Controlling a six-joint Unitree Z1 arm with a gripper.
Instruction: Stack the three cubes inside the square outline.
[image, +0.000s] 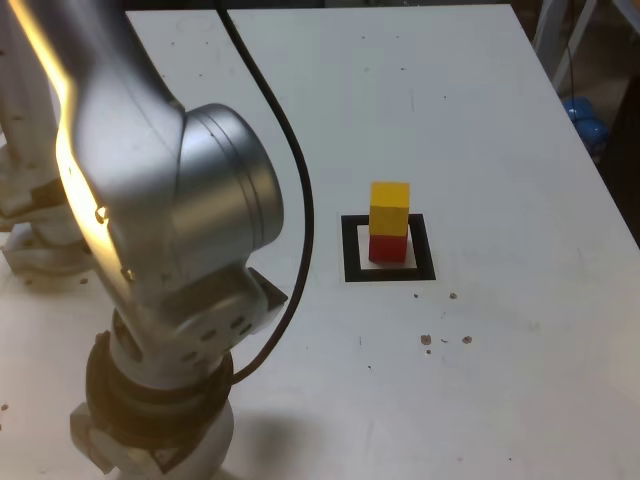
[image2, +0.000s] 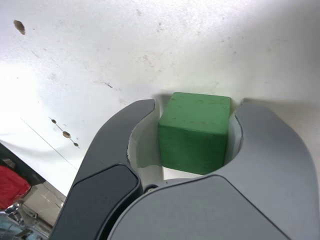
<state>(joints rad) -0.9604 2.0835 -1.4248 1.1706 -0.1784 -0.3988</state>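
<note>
In the exterior view a yellow cube (image: 389, 205) sits squarely on a red cube (image: 388, 247), and both stand inside the black square outline (image: 390, 272) near the table's middle. The wrist view shows the light green cube (image2: 196, 131) between my two curved fingers. My gripper (image2: 195, 107) is shut on it, with a finger touching each side, close above the white table. My own arm hides the green cube in the exterior view, where the arm fills the exterior view's lower left, well away from the stack.
A black cable (image: 295, 180) runs down the table beside the arm. Small dirt specks (image: 445, 340) lie in front of the outline. The table's edge runs along the exterior view's right, with blue objects (image: 585, 120) beyond it. A red thing (image2: 12, 185) shows past the table edge in the wrist view.
</note>
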